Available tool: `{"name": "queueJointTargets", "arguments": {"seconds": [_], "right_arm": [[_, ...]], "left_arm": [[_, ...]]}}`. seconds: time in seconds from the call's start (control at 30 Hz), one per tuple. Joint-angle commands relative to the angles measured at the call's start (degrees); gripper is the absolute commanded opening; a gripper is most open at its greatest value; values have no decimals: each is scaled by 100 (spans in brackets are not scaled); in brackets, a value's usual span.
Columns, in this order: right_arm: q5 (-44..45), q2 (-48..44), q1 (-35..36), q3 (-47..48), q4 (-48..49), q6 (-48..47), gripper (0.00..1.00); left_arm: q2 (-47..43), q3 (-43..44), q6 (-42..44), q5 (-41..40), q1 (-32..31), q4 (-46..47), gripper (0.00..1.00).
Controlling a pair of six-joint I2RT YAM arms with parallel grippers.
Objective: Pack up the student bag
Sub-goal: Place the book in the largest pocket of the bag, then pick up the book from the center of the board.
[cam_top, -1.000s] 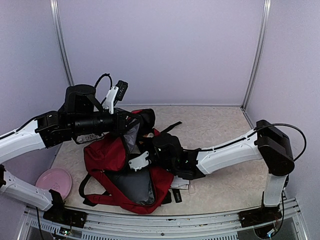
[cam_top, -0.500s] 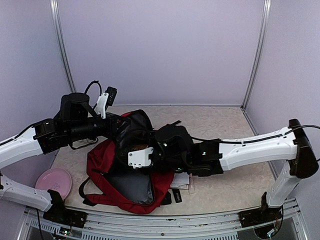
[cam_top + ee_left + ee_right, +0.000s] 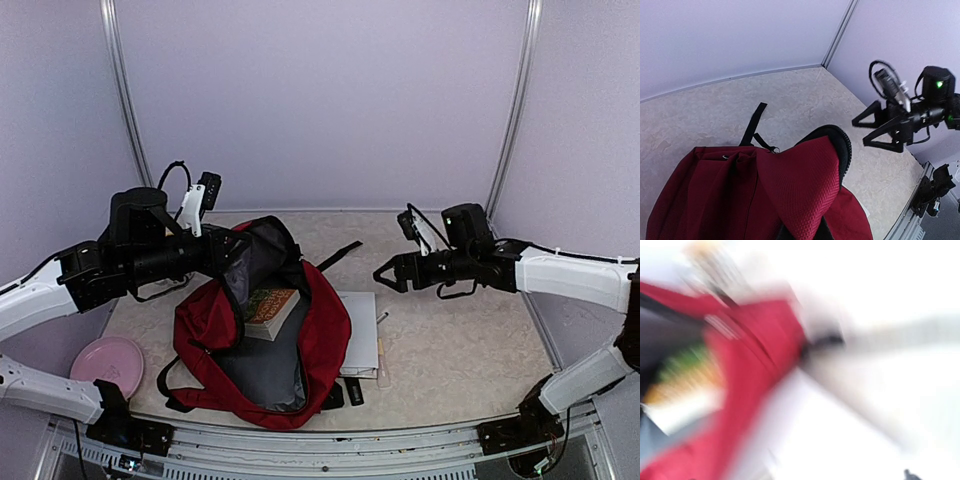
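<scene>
Pink plate (image 3: 108, 360) sitting at table's (image 3: 460, 350) near-left corner. Student bag (image 3: 325, 340) gaping, book (image 3: 270, 308) lying inside; left gripper (image 3: 236, 262) clenching its rim, right gripper (image 3: 386, 275) released.

This was a robot test cell in a lab, not a lived-in room. Plain pale lilac wall panels (image 3: 320, 100) met at bare metal posts (image 3: 512, 110). They closed in a beige stone-patterned table (image 3: 450, 350), and a metal frame rail (image 3: 330, 445) along its near edge carried the arm bases (image 3: 125, 432).

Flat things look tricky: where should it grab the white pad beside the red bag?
Probably take the white pad by its free right edge, coming from the right: it lies flat, its left side against the student bag.
</scene>
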Motion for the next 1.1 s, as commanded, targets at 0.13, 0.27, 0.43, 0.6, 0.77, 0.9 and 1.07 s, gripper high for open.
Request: {"name": "queueJointTargets", "arguments": {"seconds": [0.13,0.27,0.43,0.6,0.77,0.9,1.07], "right_arm": [[-1763,916,-612,-880,579,2345,78],[-1969,1209,-612,-1285,1099,2597,80],[-2097,1814,-612,-1092,1320,2548,76],[-2203,2260,-604,-888,1467,2503,74],[-2565,2755,-588,-849,1960,2687,73],[-2922,2958,-498,-632,2257,2719,71],[-3191,3068,-436,-548,2597,2922,54]], "left_arm": [[-153,-48,-26,-65,45,80,0],[-152,-103,-25,-131,45,106,0],[-56,-54,-18,-54,45,119,0],[-104,-73,-26,-58,45,131,0],[-137,-73,-25,-74,45,130,0],[-89,-97,-16,-45,45,144,0],[-74,-91,-14,-10,45,179,0]]}}
